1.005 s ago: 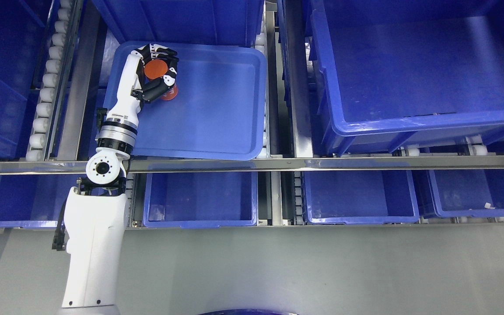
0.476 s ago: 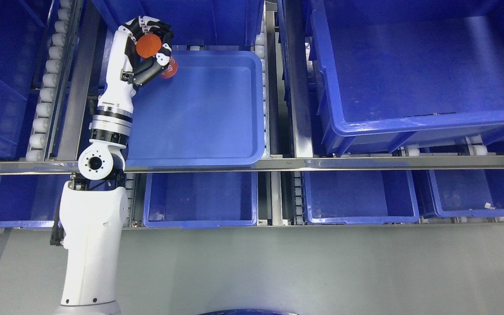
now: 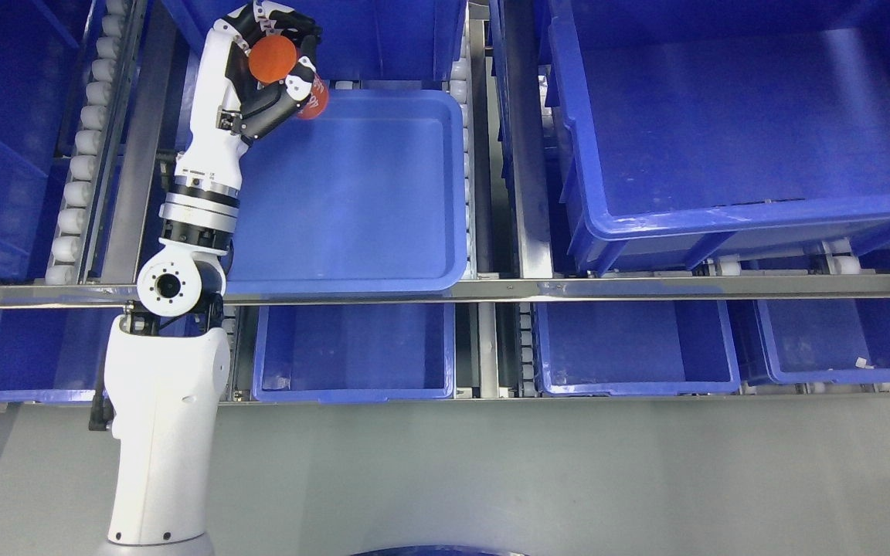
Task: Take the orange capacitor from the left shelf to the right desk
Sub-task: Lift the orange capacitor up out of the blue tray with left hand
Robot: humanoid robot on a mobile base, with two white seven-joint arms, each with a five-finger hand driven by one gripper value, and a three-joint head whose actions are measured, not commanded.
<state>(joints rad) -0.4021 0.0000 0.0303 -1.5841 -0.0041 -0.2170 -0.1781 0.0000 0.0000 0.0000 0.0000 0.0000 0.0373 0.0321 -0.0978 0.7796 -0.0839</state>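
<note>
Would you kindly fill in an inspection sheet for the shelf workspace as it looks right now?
Surface: blue tray on the shelf's roller lane, nothing lying in it.
Job's things: orange capacitor gripped above the tray's far left corner.
Clutter: nothing seen.
Hands: left hand closed around the capacitor; right hand not in view.
Cables: nothing seen.
Surroundings: large blue bin to the right, smaller blue bins on the lower level, metal rail across the front, grey floor.
</note>
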